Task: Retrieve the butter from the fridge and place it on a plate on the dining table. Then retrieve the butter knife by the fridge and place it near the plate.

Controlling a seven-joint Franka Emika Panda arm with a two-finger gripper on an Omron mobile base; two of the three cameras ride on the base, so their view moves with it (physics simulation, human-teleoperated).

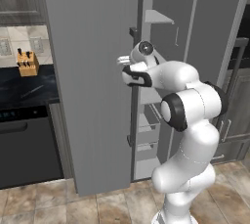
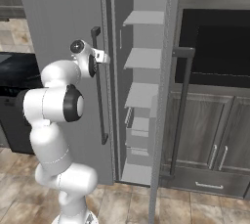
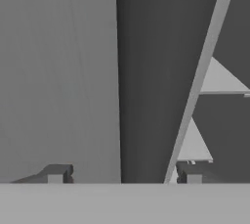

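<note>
The fridge (image 1: 93, 71) stands tall and grey, its right door swung open with pale inner shelves (image 2: 144, 56) showing in the gap. My gripper (image 2: 102, 56) is at the upper part of the left door's long dark bar handle (image 2: 100, 100). In the hand view the fingertips (image 3: 58, 173) stand apart on either side of the dark handle (image 3: 146, 71), with gaps on both sides, so the gripper (image 3: 125, 174) is open around it. The same gripper (image 1: 123, 63) sits at the door's edge. The butter, plate, dining table and butter knife are out of view.
A tan knife block (image 1: 28, 62) stands on the black marble counter (image 1: 24, 88) left of the fridge, above a dark appliance front (image 1: 24, 145). The fridge's right door (image 2: 163, 96) stands edge-on with its own bar handle (image 2: 180, 110). Dark wood cupboards (image 2: 215, 130) are to the right.
</note>
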